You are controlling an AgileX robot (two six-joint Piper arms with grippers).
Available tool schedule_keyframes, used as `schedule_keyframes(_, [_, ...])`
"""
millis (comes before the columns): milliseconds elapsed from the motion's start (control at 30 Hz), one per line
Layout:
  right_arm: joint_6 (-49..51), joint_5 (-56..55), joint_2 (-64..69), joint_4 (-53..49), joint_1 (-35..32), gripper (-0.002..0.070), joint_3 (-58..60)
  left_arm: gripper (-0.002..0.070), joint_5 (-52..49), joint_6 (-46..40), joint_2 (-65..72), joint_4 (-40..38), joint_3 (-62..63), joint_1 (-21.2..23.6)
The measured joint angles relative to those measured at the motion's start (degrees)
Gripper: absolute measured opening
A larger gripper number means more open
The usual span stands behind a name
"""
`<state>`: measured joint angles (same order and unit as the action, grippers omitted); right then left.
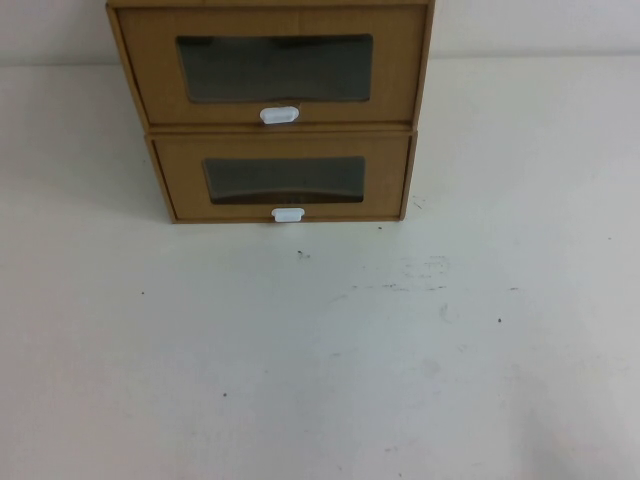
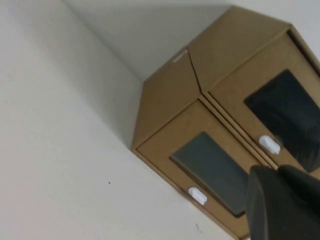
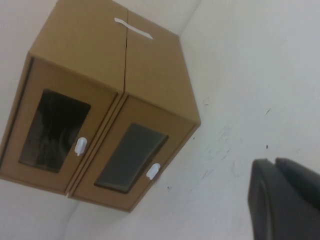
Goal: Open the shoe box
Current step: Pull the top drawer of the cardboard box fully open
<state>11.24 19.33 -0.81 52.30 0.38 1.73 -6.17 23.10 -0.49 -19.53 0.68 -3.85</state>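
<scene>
Two brown cardboard shoe boxes stand stacked at the back middle of the table. The lower box (image 1: 285, 185) and the upper box (image 1: 270, 65) each have a dark window and a white pull tab, the lower tab (image 1: 288, 214) and the upper tab (image 1: 279, 115). Both fronts are closed. Neither arm shows in the high view. My left gripper (image 2: 278, 172) is shut and empty, off the boxes' front left, with the lower tab (image 2: 197, 195) in its view. My right gripper (image 3: 275, 165) is shut and empty, off the front right; the lower tab (image 3: 153, 171) is seen from there.
The white table (image 1: 320, 360) spreads in front of the boxes, marked with small dark specks and scuffs (image 1: 420, 275). A pale wall rises behind the boxes.
</scene>
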Motion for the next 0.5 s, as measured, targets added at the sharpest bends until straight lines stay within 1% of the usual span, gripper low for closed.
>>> schedule_keyframes(67, [0.00, -0.52, 0.00, 0.00, 0.00, -0.0018, 0.00, -0.0004, -4.52, -3.64, 1.35, 0.28, 3.90, -0.53])
schedule_keyframes(167, [-0.11, -0.65, 0.00, 0.00, 0.00, -0.0018, 0.00, -0.0004, -9.56, -10.80, 6.83, 0.66, 13.16, -1.96])
schedule_keyframes(233, [-1.36, -0.65, 0.00, -0.11, 0.00, -0.0018, 0.00, -0.0004, -11.80, -15.67, 12.26, 0.87, 19.45, -3.25])
schedule_keyframes(367, [-7.58, -0.65, 0.00, -0.22, 0.00, -0.0018, 0.00, -0.0004, -17.00, -27.47, 24.30, 1.08, 33.38, -6.96])
schedule_keyframes(500, [-11.66, -0.54, 0.00, -0.22, 0.00, -0.0018, 0.00, -0.0004, -26.11, -36.47, 37.95, 1.08, 48.74, -9.85])
